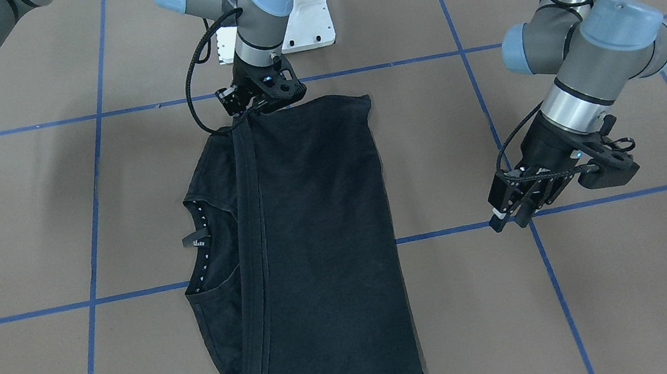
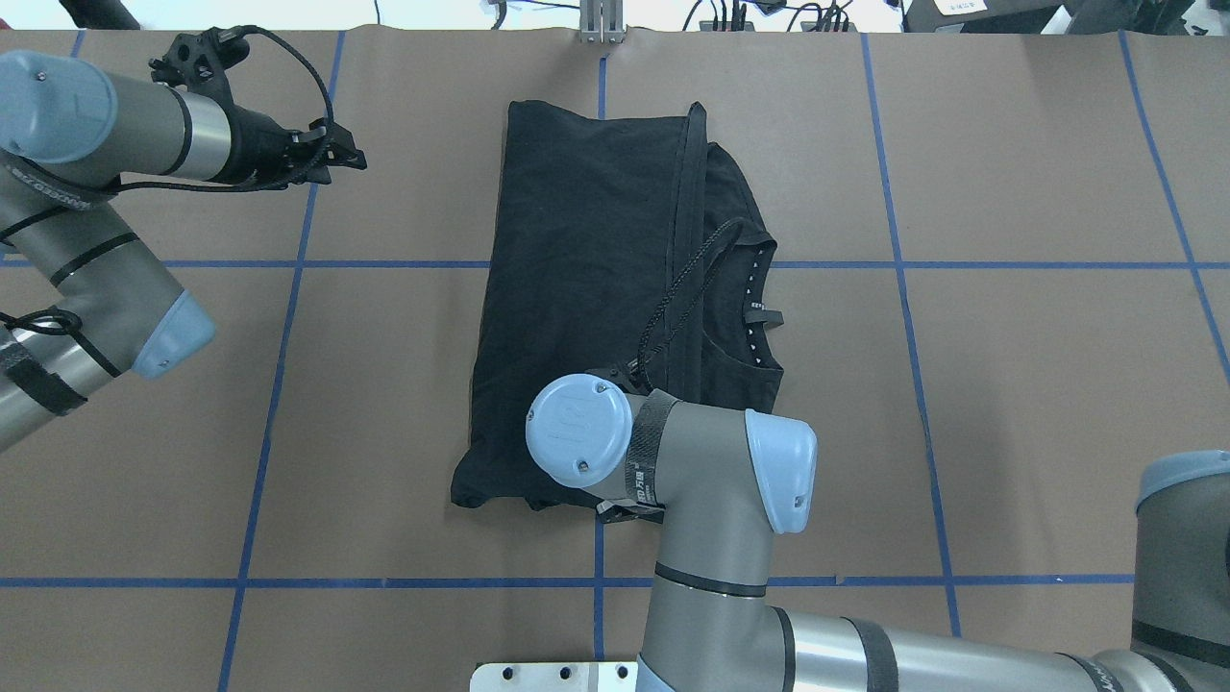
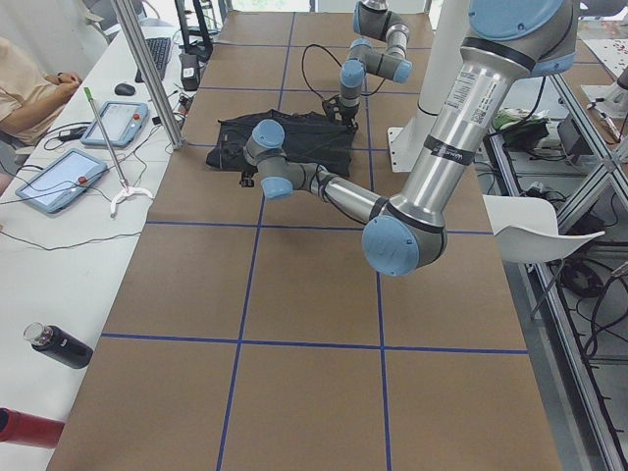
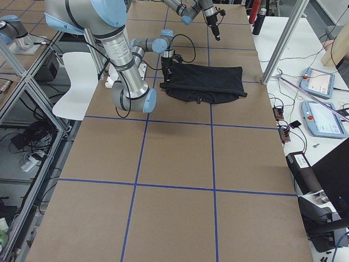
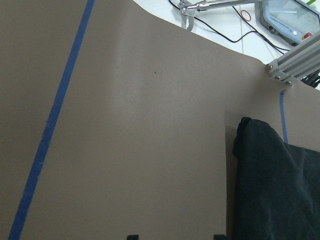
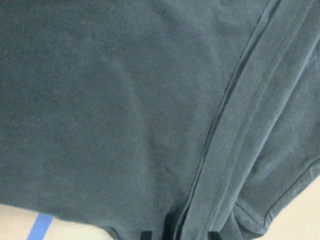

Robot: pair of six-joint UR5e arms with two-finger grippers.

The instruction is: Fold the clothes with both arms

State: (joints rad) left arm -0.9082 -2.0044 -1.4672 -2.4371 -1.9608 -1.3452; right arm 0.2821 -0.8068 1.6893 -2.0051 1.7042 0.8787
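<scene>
A: Starting at the overhead's left: we're seeing the left arm (image 2: 106,279) hanging over bare counter (image 2: 404,404). Its left claw (image 1: 510,219) is hovering above the surface and touching nothing.

B: Agreed. In its wrist view we're reading the two tips as spread, with only counter between them. A corner of the shirt is showing off to one side, so the claw is sitting well apart from the cloth.

A: Moving to the middle: the black T-shirt (image 2: 586,269) is lying flat on the counter. It's folded lengthwise into a long rectangle and lying across a blue tape line (image 2: 384,263).

B: We're noting a hem strip (image 2: 690,221) running along the right side of the fold. The collar (image 2: 754,308), with white dots and a small tag, is peeking out further right.

A: Next, the right arm (image 2: 711,481) is hanging over the shirt's near edge and hiding part of it.

B: The right claw (image 1: 260,108) is sitting at that near edge, right where the hem strip ends. In its wrist view we're seeing the tips apart with the strip lying between them. We're calling it spread, not pinching.

A: Side views are showing both arms too small for us to add more.
</scene>
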